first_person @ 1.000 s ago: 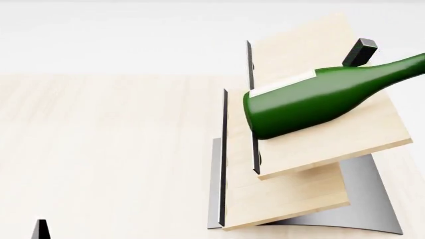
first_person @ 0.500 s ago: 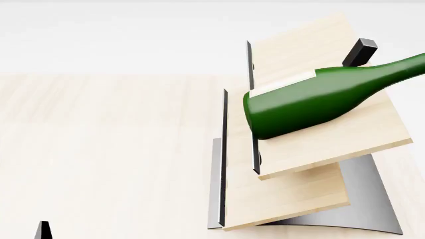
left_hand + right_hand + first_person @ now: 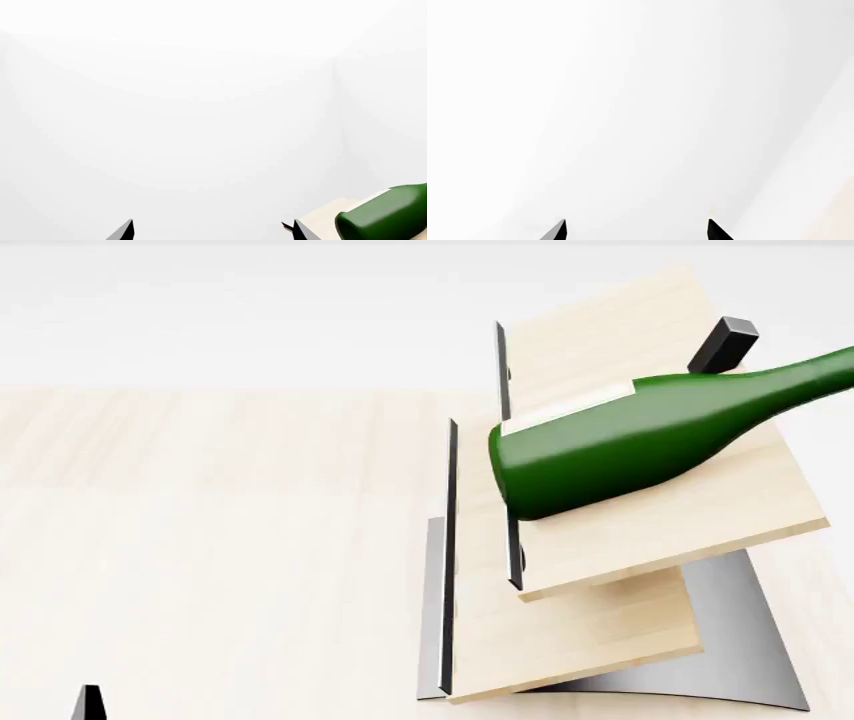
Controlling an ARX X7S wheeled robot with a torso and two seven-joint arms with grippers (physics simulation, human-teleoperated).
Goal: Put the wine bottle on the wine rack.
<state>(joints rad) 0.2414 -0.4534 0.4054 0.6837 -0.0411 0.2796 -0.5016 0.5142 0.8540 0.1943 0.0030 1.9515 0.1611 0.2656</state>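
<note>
Bottle lying on the rack, both grippers apart and empty.

The wine bottle [image 3: 641, 435] lies on its side across the top slanted board of the wine rack [image 3: 667, 530], base against the dark edge rail [image 3: 513, 530] at the board's low side, neck pointing up past the small black block [image 3: 722, 343]. The left gripper [image 3: 212, 230] and the right gripper [image 3: 636, 229] each show two fingertips spread wide with nothing between them, well apart from the bottle. The placing looks done; what remains, I'd say, is keeping both arms clear so nothing nudges the bottle off the rail. Beside the rack, on the rail side, the light wooden tabletop [image 3: 214, 520] offers open room for pulling away.
</note>
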